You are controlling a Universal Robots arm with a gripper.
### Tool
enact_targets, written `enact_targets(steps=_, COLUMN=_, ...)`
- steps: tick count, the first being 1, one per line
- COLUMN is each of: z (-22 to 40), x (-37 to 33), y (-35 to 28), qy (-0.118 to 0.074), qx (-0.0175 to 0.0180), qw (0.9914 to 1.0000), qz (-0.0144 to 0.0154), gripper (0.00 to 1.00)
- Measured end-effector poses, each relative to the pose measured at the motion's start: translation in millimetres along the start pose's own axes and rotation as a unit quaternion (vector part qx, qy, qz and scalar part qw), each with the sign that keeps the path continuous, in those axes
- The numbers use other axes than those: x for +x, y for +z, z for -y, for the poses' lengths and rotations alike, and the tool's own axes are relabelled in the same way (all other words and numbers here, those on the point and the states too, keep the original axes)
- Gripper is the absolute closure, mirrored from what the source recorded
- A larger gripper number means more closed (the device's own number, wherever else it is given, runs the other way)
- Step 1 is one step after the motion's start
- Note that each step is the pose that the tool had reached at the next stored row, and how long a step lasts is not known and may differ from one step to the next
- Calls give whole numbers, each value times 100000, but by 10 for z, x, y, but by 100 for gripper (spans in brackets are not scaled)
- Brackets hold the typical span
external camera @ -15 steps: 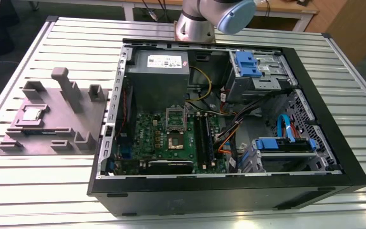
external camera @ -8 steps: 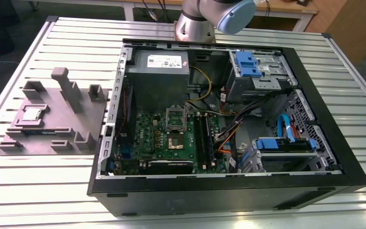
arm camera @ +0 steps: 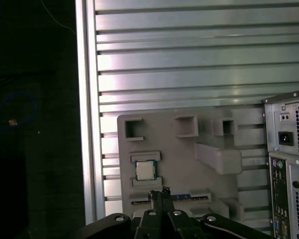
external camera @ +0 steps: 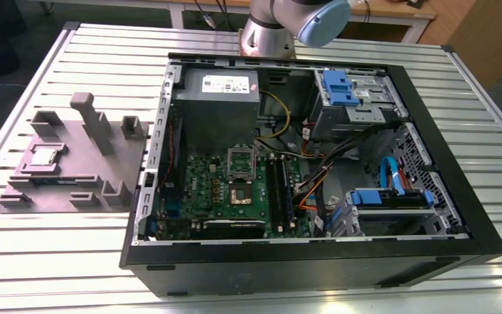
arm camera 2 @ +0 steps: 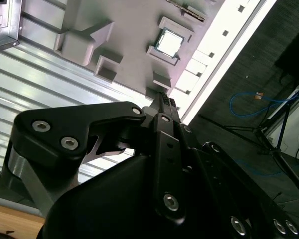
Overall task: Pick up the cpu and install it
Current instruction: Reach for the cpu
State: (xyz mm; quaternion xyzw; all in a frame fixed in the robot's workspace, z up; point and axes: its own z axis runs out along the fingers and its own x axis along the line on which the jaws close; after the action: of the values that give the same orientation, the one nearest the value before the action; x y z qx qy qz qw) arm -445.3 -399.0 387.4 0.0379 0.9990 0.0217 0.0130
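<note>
The gripper (arm camera: 160,192) has its two black fingers drawn together tip to tip, and nothing is between them; in both wrist views it hangs above the table without touching anything (arm camera 2: 163,97). Nearest to the tips is the edge of a grey moulded holder (arm camera: 189,159), which lies flat on the slatted aluminium table (arm camera: 189,64). At that near edge a long narrow card (arm camera: 189,196) lies in a slot of the holder. Just beyond it sits the cpu (arm camera: 145,171), flat and shiny side up in its own square recess, a little ahead of the fingertips and clear of them. The second wrist view shows the cpu (arm camera 2: 169,42) framed by the raised lips of that recess in the holder (arm camera 2: 134,30). The holder's other pockets, farther from the gripper, show nothing in them. Farther off to the gripper's side stands the open computer case (external camera: 321,261), just beside the holder (external camera: 76,176) on the exterior view's right. Inside the case lie the green motherboard (external camera: 233,190) with its socket (external camera: 238,194), black memory sticks (external camera: 277,183) and the grey power supply (external camera: 220,98). In the exterior view the cpu (external camera: 44,157) sits well apart from the socket.
</note>
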Motion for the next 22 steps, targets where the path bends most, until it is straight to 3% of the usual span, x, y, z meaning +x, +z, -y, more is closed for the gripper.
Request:
enact_targets(steps=4, z=1, x=15, y=0, qy=1, qx=-3, qw=100000, qz=3, gripper=90)
enact_targets(steps=6, z=4, x=58, y=-1, qy=-1, qx=-2, qw=100000, qz=2, gripper=90)
enact_targets(steps=22, z=10, x=128, y=-3, qy=1, qx=1, qw=100000, qz=-1, gripper=90)
